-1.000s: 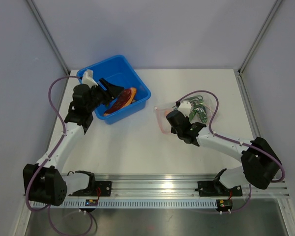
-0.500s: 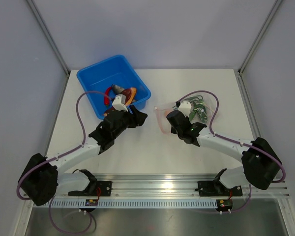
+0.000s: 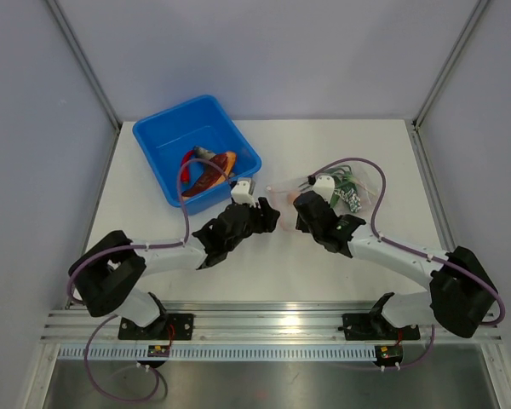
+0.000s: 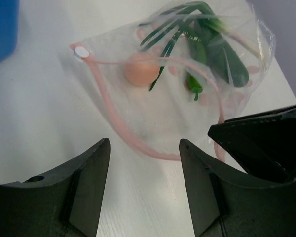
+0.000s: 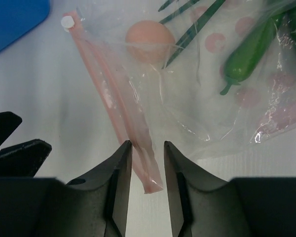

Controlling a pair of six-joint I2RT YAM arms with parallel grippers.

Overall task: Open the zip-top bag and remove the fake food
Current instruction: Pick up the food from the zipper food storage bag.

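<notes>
The zip-top bag (image 4: pixel 153 113) lies flat on the white table, its pink zip strip (image 5: pixel 116 106) curving along the near edge. Fake food inside it: an orange ball (image 4: pixel 140 69), a green pepper (image 5: pixel 246 59) and green onions (image 4: pixel 222 54). The strip's loose end (image 5: pixel 149 173) sits between the parted jaws of my right gripper (image 5: pixel 147 144), unclamped. My left gripper (image 4: pixel 144 142) is open just short of the strip, with bare table between its fingers. From above, both grippers (image 3: pixel 272 215) (image 3: pixel 300 203) meet at the bag's left edge (image 3: pixel 278 189).
A blue tub (image 3: pixel 162 136) stands at the back left holding a grey fish (image 3: pixel 206 153) and red-orange pieces (image 3: pixel 215 170). The right gripper's black finger (image 4: pixel 266 143) crowds the left wrist view. Purple cables (image 3: pixel 370 183) loop over both arms.
The left arm swung from the blue tub across to the bag's left edge. The right gripper stayed at the strip and its jaws have parted.
</notes>
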